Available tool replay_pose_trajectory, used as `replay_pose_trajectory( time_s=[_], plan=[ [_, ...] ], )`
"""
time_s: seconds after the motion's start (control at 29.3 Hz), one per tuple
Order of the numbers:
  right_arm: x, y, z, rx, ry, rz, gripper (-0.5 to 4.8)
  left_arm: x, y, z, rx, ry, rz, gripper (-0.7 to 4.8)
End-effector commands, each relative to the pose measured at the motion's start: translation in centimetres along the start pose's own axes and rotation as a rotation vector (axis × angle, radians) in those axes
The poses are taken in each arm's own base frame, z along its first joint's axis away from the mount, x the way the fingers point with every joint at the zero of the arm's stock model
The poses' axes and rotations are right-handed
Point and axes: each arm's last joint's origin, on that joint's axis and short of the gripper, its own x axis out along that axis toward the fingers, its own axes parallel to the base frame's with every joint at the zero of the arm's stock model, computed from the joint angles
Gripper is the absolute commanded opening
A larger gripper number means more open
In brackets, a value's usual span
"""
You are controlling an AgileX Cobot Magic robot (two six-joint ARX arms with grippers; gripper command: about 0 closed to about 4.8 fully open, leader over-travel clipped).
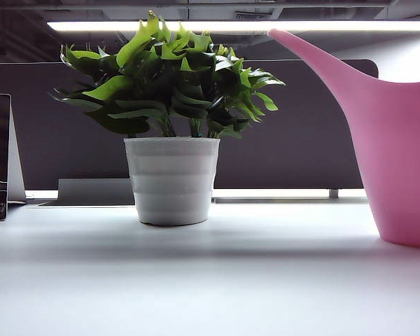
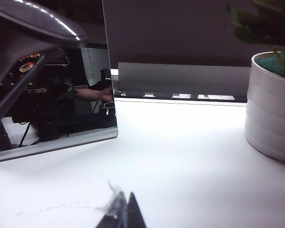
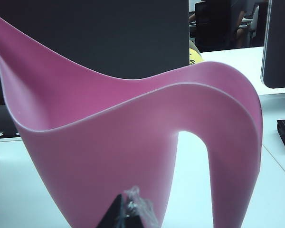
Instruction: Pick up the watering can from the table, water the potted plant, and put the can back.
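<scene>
- Open-plan office, by every sign.
- Wide white tabletop (image 1: 196,280) closed off along the far edge by a dark grey partition panel (image 1: 301,140), as at a desk cubicle.
- Long strip light (image 1: 231,26) on a dark ceiling with exposed ducts.
- Dark monitor screen (image 2: 57,95) standing at the left, mirroring cables and gear.
- Far right, beyond the partition: black office chair (image 3: 213,23), seated person (image 3: 244,19), more white desks.

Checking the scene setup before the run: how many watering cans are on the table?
1. The pink watering can stands on the white table at the exterior view's right, spout toward the potted plant. The shut right gripper sits just before it. More may lie off-frame.
</scene>
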Motion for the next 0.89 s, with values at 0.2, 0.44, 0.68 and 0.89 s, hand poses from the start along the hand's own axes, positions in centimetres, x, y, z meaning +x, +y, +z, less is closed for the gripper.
replay_pose_trajectory(
  time_s=[0.2,0.44,0.68,0.89],
  plan=[
    [0.0,0.0,0.0,-0.002,-0.013,0.004,-0.08,0.0,0.0,0.2,0.0,-0.014,-0.001,-0.05],
    [0.0,0.0,0.0,-0.002,-0.013,0.003,-0.08,0.0,-0.2,0.1,0.001,-0.013,-0.022,-0.05],
    [0.0,0.0,0.0,0.002,-0.012,0.008,-0.07,-0.4,-2.6,0.1,0.007,-0.013,-0.272,-0.05],
    [0.0,0.3,0.0,0.037,0.001,0.114,-0.07,-1.0,-4.1,0.1,0.011,-0.013,-0.441,-0.05]
  ],
)
